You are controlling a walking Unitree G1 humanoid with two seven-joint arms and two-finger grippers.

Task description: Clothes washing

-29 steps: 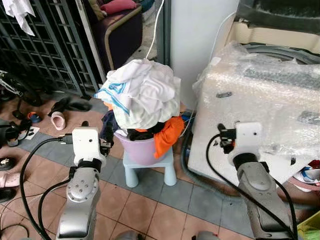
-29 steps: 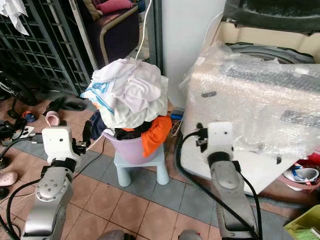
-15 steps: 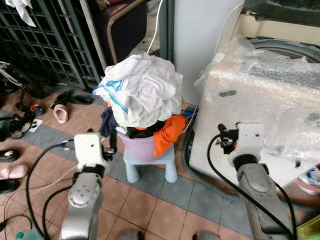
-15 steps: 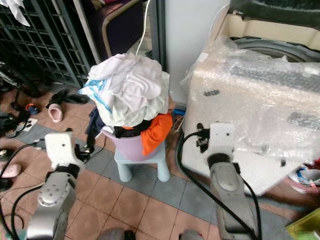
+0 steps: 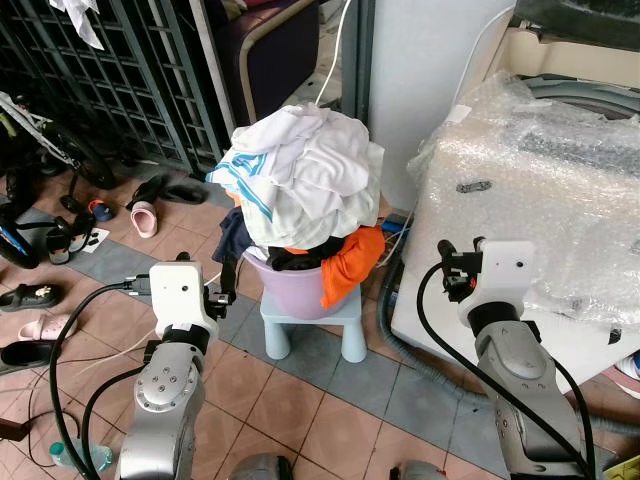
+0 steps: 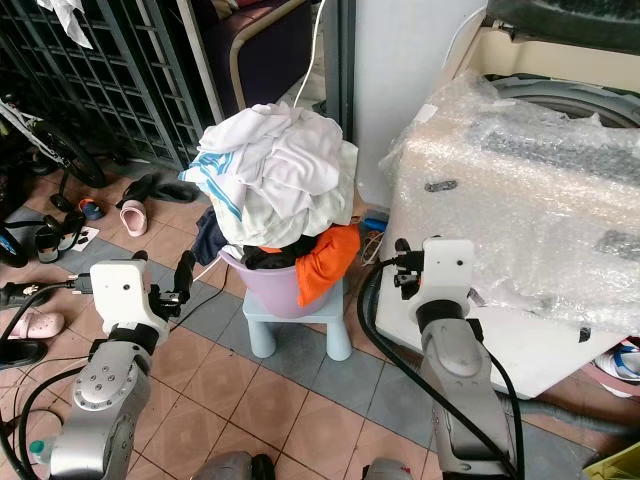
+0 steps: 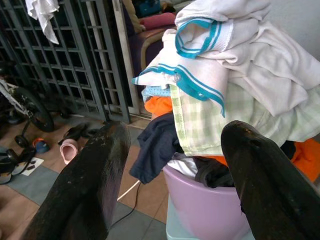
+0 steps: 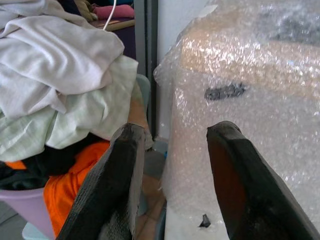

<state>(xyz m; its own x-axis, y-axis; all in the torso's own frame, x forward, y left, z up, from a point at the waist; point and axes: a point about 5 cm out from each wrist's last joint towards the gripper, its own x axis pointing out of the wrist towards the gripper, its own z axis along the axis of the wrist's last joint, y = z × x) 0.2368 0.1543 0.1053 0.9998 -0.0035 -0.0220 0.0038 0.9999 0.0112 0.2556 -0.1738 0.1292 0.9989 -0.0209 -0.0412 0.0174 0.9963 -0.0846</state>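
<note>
A heap of white, green-checked and blue-striped clothes (image 5: 305,180) overflows a purple basket (image 5: 290,295) on a pale blue stool (image 5: 315,330). An orange garment (image 5: 352,265) hangs over the basket's right side. To the right stands a washing machine (image 5: 540,200) wrapped in bubble wrap. My left gripper (image 7: 172,145) is open, held just left of the basket and pointing at the dark cloth hanging from it. My right gripper (image 8: 175,140) is open too, aimed at the gap between the clothes (image 8: 60,95) and the machine's wrapped corner (image 8: 240,100). Neither holds anything.
Shoes and slippers (image 5: 145,215) lie on the tiled floor to the left, before a dark metal grille (image 5: 110,80) and a bicycle wheel (image 5: 40,140). A grey hose (image 5: 420,350) runs along the machine's base. A white cable (image 5: 335,50) hangs behind the clothes.
The whole picture has shifted, so the camera moved: the basket now sits a little further right and more floor shows on the left. The left arm has lowered slightly and its gripper has turned a little.
</note>
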